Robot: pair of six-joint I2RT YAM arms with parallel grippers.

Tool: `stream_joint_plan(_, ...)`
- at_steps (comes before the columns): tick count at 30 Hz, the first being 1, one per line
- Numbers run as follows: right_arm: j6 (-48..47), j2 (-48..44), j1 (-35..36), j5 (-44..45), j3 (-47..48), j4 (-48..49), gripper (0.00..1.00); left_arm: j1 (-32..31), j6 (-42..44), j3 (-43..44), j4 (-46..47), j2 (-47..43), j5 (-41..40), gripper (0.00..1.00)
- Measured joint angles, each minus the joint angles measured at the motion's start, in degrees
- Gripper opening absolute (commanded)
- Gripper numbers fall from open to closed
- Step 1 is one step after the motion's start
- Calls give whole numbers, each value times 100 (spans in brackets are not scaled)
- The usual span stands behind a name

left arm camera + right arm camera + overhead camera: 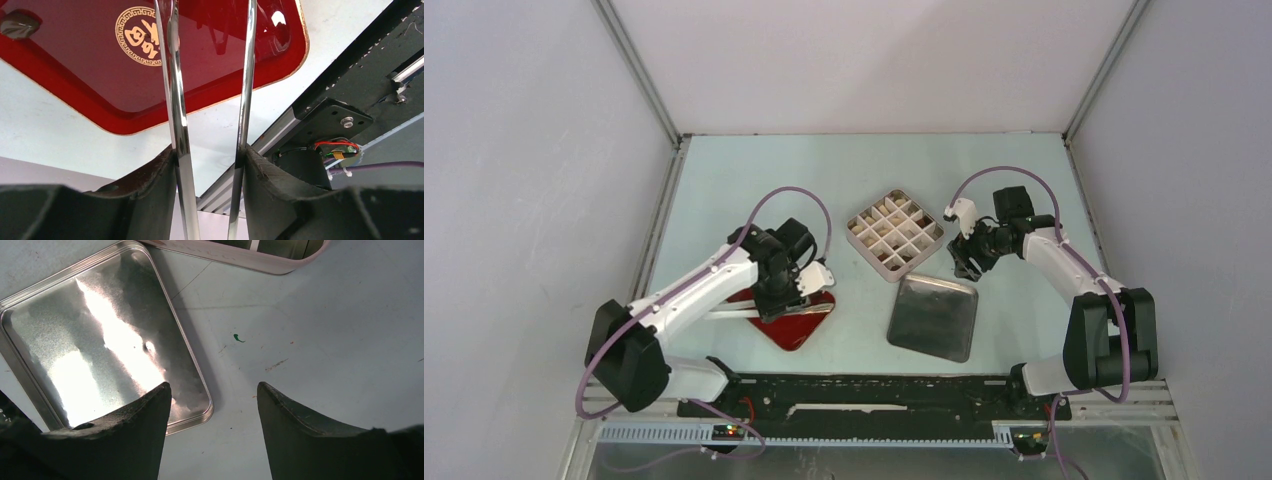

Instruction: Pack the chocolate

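Note:
My left gripper (209,149) is shut on a pair of metal tongs (172,75). Their two shiny arms run up between my fingers and out over a red tray (75,65) with a gold emblem. The tong tips are out of view. In the top view this gripper (782,298) hangs over the red tray (799,330). A gridded box (894,235) holds small cream and brown chocolate pieces (892,258). My right gripper (212,385) is open and empty over bare table, beside a metal lid (100,340).
The metal lid (934,317) lies flat in front of the box. A dark lump (17,25) sits at the tray's far corner; what it is I cannot tell. The black base rail (350,90) runs along the near table edge. Walls close in the table.

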Motion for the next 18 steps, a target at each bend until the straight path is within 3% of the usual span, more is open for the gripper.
stream_joint_plan(8, -2, 0, 0, 0, 0, 0, 66, 0, -2, 0, 13, 315, 33, 47)
stream_joint_plan(11, -2, 0, 0, 2, 0, 0, 66, 2, 0, 0, 11, 409, 31, 38)
stream_joint_plan(14, -2, 0, 0, 0, 0, 0, 66, 2, 4, 2, 2, 444, 31, 21)
stream_joint_plan(18, -2, 0, 0, 0, 0, -2, 66, 4, 17, 26, -107, 396, 39, 19)
